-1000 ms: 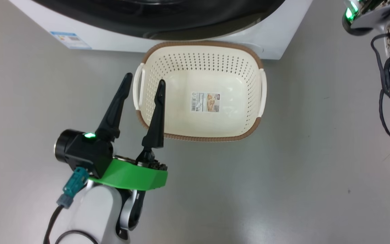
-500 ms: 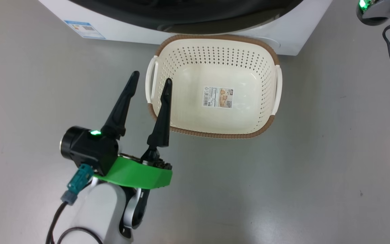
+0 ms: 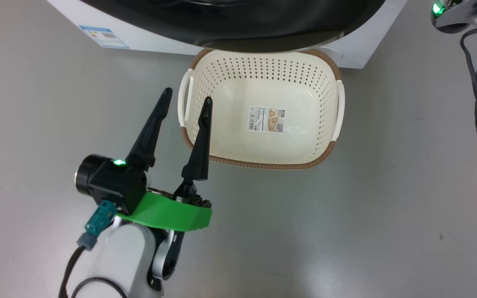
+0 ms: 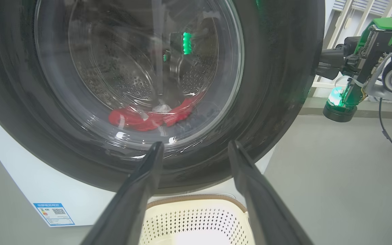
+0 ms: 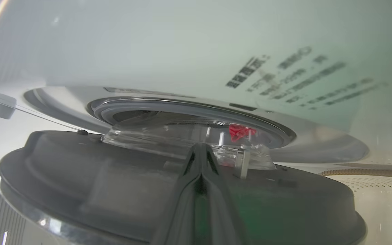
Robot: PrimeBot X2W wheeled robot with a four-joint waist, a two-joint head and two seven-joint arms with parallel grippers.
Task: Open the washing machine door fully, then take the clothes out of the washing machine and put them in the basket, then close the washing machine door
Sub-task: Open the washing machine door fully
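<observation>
The washing machine [image 3: 160, 39] stands at the top of the head view, its door [image 3: 242, 25] ajar, with the black rim hanging over the far rim of the basket [image 3: 263, 163]. Through the door [image 4: 284, 102] glass, red clothes [image 4: 141, 119] lie in the drum. My right gripper [image 5: 200, 147] is shut, its fingers lying along the door's [image 5: 114, 190] inner face towards the glass bowl, red clothes [image 5: 240, 131] beyond. It meets the door's right edge in the left wrist view [image 4: 320, 64]. My left gripper [image 3: 187, 97] is open and holds nothing, by the basket's left handle.
The basket, with only a sticker [image 3: 266, 120] on its bottom, sits on grey floor right before the machine. My right arm [image 3: 449, 12] with its cables is at the upper right. A blue label [image 3: 104, 36] marks the machine's lower left front.
The head camera shifted early on. Over the last half second the door's black rim has swung out further, covering the basket's far rim. My left gripper has stayed open beside the basket.
</observation>
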